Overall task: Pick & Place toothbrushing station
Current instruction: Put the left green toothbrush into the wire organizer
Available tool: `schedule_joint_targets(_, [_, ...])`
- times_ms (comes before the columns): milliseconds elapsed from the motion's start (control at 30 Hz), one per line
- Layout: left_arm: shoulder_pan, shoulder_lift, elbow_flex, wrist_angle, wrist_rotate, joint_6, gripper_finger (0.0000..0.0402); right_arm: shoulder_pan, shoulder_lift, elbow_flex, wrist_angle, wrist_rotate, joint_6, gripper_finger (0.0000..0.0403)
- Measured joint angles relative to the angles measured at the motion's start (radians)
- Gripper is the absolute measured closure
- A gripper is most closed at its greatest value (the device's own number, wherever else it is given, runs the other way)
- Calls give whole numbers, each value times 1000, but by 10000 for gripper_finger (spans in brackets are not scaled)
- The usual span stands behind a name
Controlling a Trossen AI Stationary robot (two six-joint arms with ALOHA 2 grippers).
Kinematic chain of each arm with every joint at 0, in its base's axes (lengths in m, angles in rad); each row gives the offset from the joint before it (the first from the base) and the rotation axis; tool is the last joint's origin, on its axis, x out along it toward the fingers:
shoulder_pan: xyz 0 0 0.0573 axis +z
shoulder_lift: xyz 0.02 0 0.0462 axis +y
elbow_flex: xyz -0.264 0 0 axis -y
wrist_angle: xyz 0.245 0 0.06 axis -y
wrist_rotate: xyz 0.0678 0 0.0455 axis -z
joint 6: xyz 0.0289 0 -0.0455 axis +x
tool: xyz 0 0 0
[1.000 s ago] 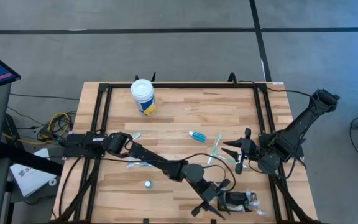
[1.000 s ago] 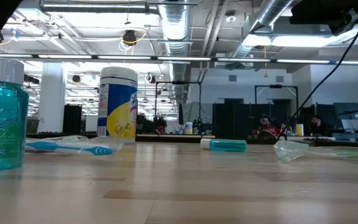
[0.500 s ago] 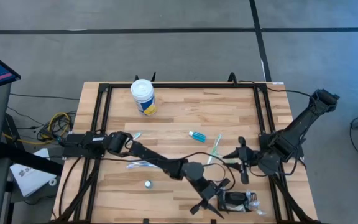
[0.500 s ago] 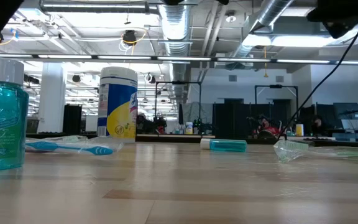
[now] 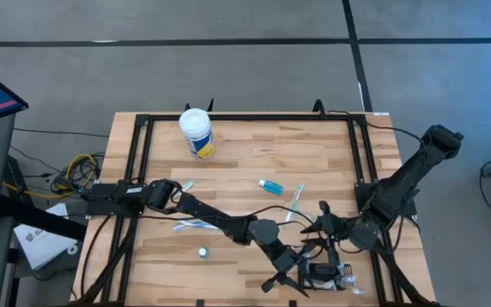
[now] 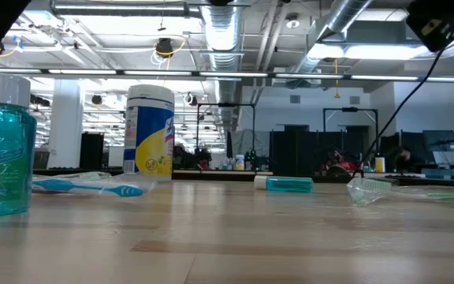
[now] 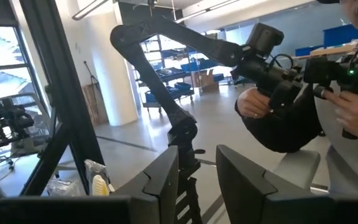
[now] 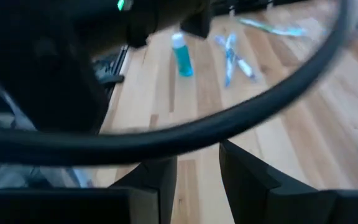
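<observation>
Toothbrushing station (image 5: 318,274) at table's (image 5: 254,153) near edge, both end effectors (image 5: 301,266) (image 5: 320,234) narrowly parted, crowding it

High view straight down; low view table-level; both share tub (image 5: 196,132).

Toothbrushing station (image 5: 320,275) partly hidden beneath grippers, right wrist view blurred, mouthwash bottle (image 6: 0,150) cut off by low view's edge
</observation>
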Motion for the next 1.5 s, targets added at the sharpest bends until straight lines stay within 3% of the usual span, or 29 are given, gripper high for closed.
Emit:
schedule_joint_targets(367, [3, 0, 0, -13, 1, 18, 298, 67, 13, 0, 147, -89, -67, 292])
schedule_joint_targets(1333, [14, -15, -2, -30, -4, 7, 298, 133, 11, 0, 77, -84, -29, 292])
schedule_joint_targets(1500, [35, -87, -31, -137, -3, -10, 298, 135, 11, 0, 78, -84, -30, 292])
